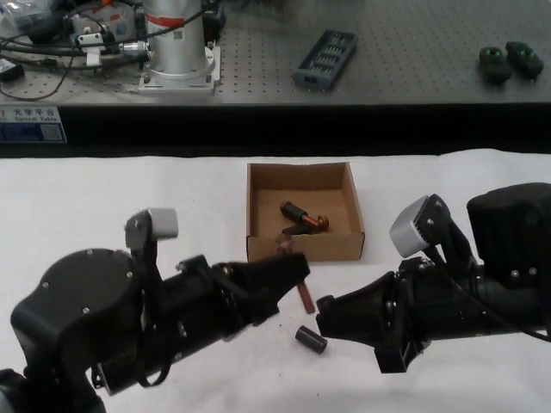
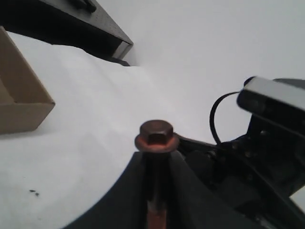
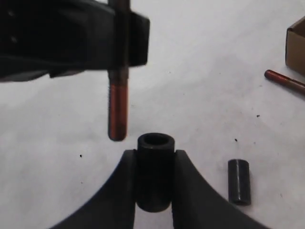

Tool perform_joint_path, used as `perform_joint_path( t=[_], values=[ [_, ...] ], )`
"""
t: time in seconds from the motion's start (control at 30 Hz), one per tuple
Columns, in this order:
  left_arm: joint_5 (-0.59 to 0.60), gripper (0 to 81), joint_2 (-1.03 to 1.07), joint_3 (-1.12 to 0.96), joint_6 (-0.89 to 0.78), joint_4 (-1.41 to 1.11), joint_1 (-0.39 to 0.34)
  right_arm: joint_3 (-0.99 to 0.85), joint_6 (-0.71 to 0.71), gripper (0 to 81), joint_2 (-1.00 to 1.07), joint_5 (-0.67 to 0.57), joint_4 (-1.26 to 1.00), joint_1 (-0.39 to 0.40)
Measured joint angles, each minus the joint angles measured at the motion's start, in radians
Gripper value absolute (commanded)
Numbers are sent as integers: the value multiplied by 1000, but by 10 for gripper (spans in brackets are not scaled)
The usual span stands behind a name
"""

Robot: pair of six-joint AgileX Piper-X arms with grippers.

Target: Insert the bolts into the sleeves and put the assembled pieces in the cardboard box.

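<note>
My left gripper (image 2: 156,164) is shut on a copper-coloured bolt (image 2: 157,137), head up, shank hanging down (image 1: 306,297). My right gripper (image 3: 155,162) is shut on a black sleeve (image 3: 155,174), held upright with its bore open upward. The bolt's tip (image 3: 117,129) hangs just beside and slightly above the sleeve's mouth, outside it. In the high view both grippers (image 1: 300,268) (image 1: 325,305) meet in front of the cardboard box (image 1: 258,206), which holds two assembled pieces (image 1: 303,220). A second sleeve (image 1: 312,340) lies on the white cloth, and a loose bolt (image 3: 285,81) lies near the box.
White cloth covers the bench around the box. Behind it runs a dark perforated table with a metal post (image 1: 176,43), a dark tray (image 1: 325,58) and cables. The box corner (image 3: 298,43) is close to the loose bolt.
</note>
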Motion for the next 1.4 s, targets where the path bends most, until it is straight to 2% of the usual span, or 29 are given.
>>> perform_joint_path(
  t=[0.13, 0.37, 0.6, 1.07, 1.4],
  values=[
    [-2, 50, 31, -6, 91, -22, 22, 0, 0, 40, 47, -55, -43, 0],
    [-2, 50, 83, -38, 166, -36, 57, 0, 0, 40, 93, -78, -69, 0],
    [-2, 50, 119, -44, 183, -77, 56, 0, 59, 40, 139, -93, -213, -11],
    [1, 50, 131, -51, 201, -148, 71, -74, 104, 40, 167, -147, -263, -20],
    [91, 50, 131, -96, 201, -166, 128, -111, 109, 40, 178, -177, -263, -82]
  ],
)
